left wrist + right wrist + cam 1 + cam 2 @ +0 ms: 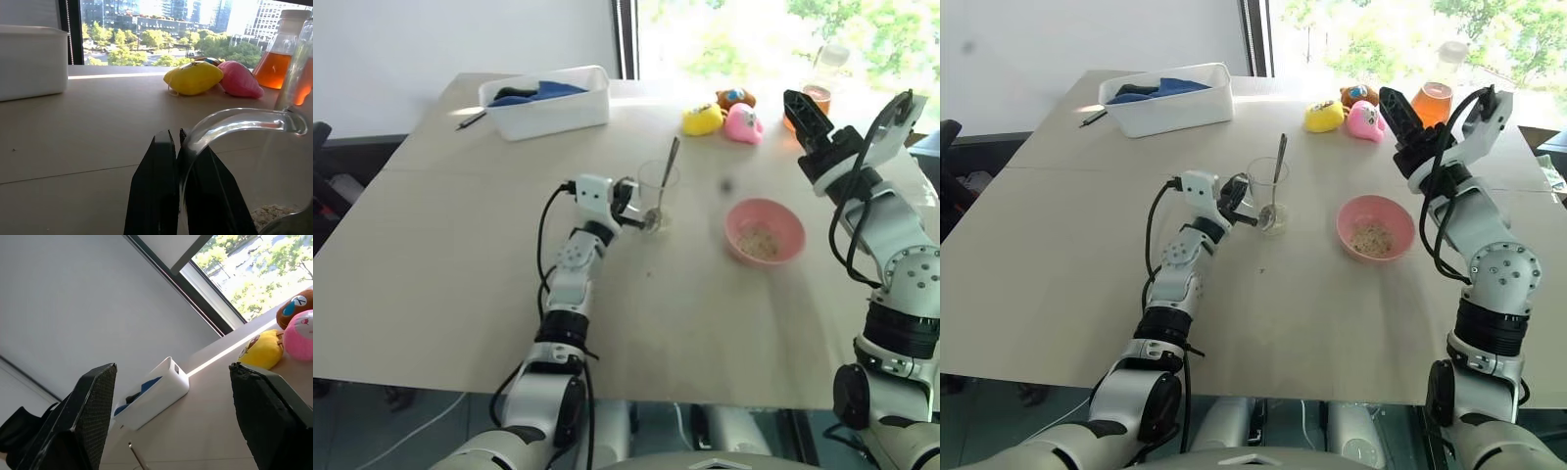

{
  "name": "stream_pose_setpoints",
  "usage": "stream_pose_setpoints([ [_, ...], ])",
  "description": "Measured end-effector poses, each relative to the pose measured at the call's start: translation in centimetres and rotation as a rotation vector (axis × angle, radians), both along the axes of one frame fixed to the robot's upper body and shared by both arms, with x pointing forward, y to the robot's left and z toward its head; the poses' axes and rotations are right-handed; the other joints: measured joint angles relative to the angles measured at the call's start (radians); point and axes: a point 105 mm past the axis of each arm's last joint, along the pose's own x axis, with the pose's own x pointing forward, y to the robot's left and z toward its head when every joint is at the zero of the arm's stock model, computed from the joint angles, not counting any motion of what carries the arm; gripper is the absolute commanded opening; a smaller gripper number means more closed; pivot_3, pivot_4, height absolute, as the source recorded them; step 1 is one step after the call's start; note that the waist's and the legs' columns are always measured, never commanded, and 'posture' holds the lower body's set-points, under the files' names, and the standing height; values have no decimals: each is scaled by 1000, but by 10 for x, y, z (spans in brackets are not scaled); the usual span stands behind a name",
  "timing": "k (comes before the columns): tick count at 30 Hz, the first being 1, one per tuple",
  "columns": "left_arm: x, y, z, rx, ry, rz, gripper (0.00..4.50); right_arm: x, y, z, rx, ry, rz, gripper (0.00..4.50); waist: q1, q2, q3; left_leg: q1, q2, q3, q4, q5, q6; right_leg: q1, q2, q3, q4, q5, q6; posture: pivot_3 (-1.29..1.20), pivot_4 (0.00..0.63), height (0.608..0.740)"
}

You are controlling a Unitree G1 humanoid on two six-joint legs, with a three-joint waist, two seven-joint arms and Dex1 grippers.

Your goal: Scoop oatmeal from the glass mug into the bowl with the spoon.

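Observation:
The glass mug (658, 191) stands mid-table with the spoon (668, 171) propped in it, handle leaning up and away. A little oatmeal (271, 215) lies at the mug's bottom. My left gripper (634, 211) sits at the mug's left side, its fingers (161, 171) pinched together, empty, beside the curved glass handle (234, 120). The pink bowl (791, 223) sits to the mug's right with a small heap of oatmeal (762, 241) in it. My right gripper (850, 103) hangs open and empty above the table, beyond and to the right of the bowl.
A white tub (548, 103) with blue cloth stands at the back left, a pen (470, 119) beside it. Yellow (702, 119), pink (744, 124) and orange-brown (735, 98) plush toys and a flask of orange liquid (1433, 98) line the window edge.

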Motion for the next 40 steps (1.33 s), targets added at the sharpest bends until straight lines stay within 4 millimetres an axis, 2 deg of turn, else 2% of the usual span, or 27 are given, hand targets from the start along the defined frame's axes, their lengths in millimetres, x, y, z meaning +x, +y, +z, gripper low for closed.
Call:
stream_pose_setpoints([
  [5, 0, 3, 0, 0, -8, 12, 3273, 0, 0, 0, -2, 0, -2, 3807, 0, 0, 0, 0, 0, 0, 0, 0, 0, 0, 0, 0, 0, 0, 0, 0, 150, 740],
  [8, -2, 8, -2, 2, -4, 11, 3273, -3, 0, 1, -1, -12, 2, 3807, -1, 0, 0, 0, 0, 0, 0, 0, 0, 0, 0, 0, 0, 0, 0, 0, 150, 740],
  [12, -15, 19, -5, 27, -8, 2, 3273, -15, 5, 5, -20, -53, 36, 3807, -2, 0, 0, 0, 0, 0, -1, 0, 0, 0, -1, 1, -1, 0, 0, 0, 150, 740],
  [18, -43, 33, -6, 78, 12, -27, 3273, -32, 17, -23, -108, -12, 124, 3807, -1, 0, 0, 0, 0, -1, 0, 0, 1, 0, -5, 2, 0, 0, 0, 0, 150, 740],
  [21, -62, 40, -4, 112, 32, -37, 3273, -51, 15, -45, -226, -25, 145, 3807, 3, 0, 0, -1, 0, -2, -1, -1, 1, 1, -5, 2, -2, 0, 0, 0, 150, 740],
  [22, -70, 44, -8, 127, 62, -41, 3273, -60, 9, -62, -306, -15, 134, 3807, 3, 0, 0, -1, 0, -2, -1, -1, 1, 0, -5, 2, -2, 0, 0, 0, 150, 740],
  [23, -89, 47, -10, 150, 89, -62, 3273, -80, 6, -87, -466, -15, 149, 3807, 5, 0, -1, -2, 0, -2, -2, -3, 3, 1, -6, 2, -5, 0, 0, 0, 150, 740],
  [24, -99, 52, -15, 164, 116, -63, 3273, -90, 4, -104, -528, 17, 175, 3807, 2, 1, -1, 0, 0, -2, -4, -3, 4, 2, -6, 3, -6, 0, 0, 0, 150, 740],
  [26, -131, 67, -39, 214, 250, -77, 3273, -123, 3, -156, -700, 105, 294, 3807, -7, 2, -2, 1, 1, 1, -4, -3, 4, 2, -6, 4, -8, 0, 0, 0, 150, 740],
  [28, -150, 71, -56, 241, 327, -110, 3273, -134, 7, -163, -770, 53, 346, 3807, -11, 1, -1, 8, 1, 3, -3, -3, 4, 6, -6, 6, -3, 0, 1, 0, 150, 740],
  [30, -172, 77, -72, 280, 398, -141, 3273, -143, 6, -169, -836, -1, 376, 3807, -11, 0, 1, 26, 1, 3, -6, -4, 4, 23, -5, 6, -7, -1, 0, 0, 150, 740],
  [31, -183, 80, -76, 290, 412, -144, 3273, -146, 2, -177, -874, -11, 384, 3807, -8, -3, 3, 35, 2, 4, -9, -4, 4, 31, -5, 6, -11, -7, -1, 0, 150, 740],
  [33, -199, 85, -80, 310, 424, -154, 3273, -145, -11, -196, -925, 2, 375, 3807, -5, -3, 2, 40, 4, 4, -14, -4, 4, 35, -7, 5, -19, -7, -1, 0, 150, 740],
  [35, -208, 84, -82, 318, 422, -164, 3273, -141, -19, -206, -922, 19, 349, 3807, -1, -1, 2, 38, 4, 7, -14, -4, 4, 35, -10, 5, -18, -6, -1, 0, 150, 740],
  [40, -208, 79, -82, 325, 388, -158, 3273, -129, -27, -210, -948, -26, 314, 3807, 4, 1, -1, 34, 3, 8, -14, -3, 6, 32, -10, 3, -18, -1, -4, 0, 150, 740],
])
